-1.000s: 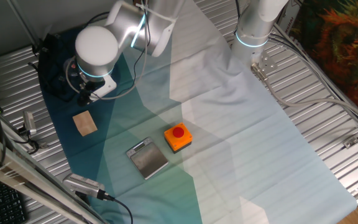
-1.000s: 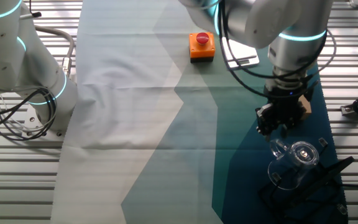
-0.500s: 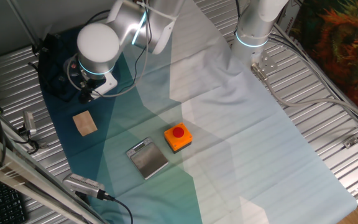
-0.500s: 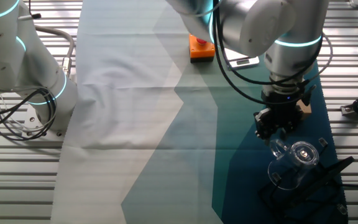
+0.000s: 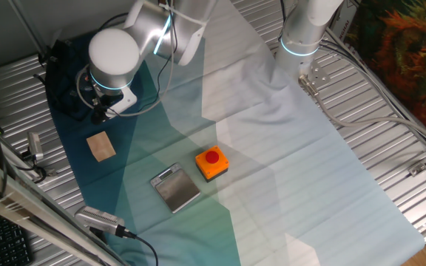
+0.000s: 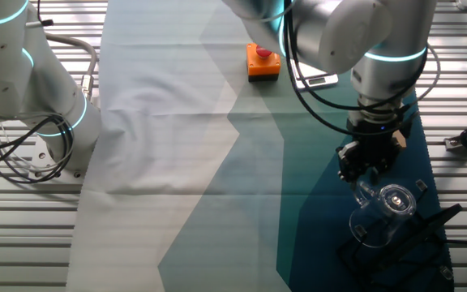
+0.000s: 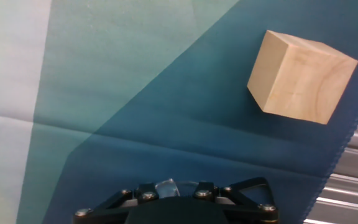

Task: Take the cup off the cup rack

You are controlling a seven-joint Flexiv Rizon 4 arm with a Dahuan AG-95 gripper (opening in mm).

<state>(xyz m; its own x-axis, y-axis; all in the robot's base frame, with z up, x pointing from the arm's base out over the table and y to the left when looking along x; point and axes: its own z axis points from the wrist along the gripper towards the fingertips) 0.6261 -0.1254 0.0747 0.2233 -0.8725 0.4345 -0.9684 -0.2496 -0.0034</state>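
In the hand view, the tool (image 7: 166, 190) shows only as a black linkage along the bottom edge, with a small glassy piece sitting between its two sides. The fingers themselves are hidden below the frame, so whether the tool is open, closed, or clamped on that glass cannot be told. Beyond it lies dark teal cloth (image 7: 166, 112), and farther off a wooden block (image 7: 300, 76) rests on the cloth close to its serrated edge.

In the other fixed view, nearest the camera, the cup rack (image 6: 412, 243) lies at the lower right corner of the desk (image 6: 23, 235), a black frame partly cut off by the picture's edge. The cup (image 6: 387, 211) is a clear glass cup lying tilted on the rack, its round end facing the camera. The tool (image 6: 362, 168) hangs just above the cup's upper left side, at or very near the glass; contact cannot be confirmed. Behind the tool, the wooden block is mostly hidden by the arm. Farther back stand a grey metal plate (image 6: 319, 79) and an orange box with red button (image 6: 263, 59). A second robot base (image 6: 35, 89) sits at the far left.

In one fixed view, the arm's white joint (image 5: 113, 53) covers the cup and tool, with the rack (image 5: 63, 81) dark beneath it.
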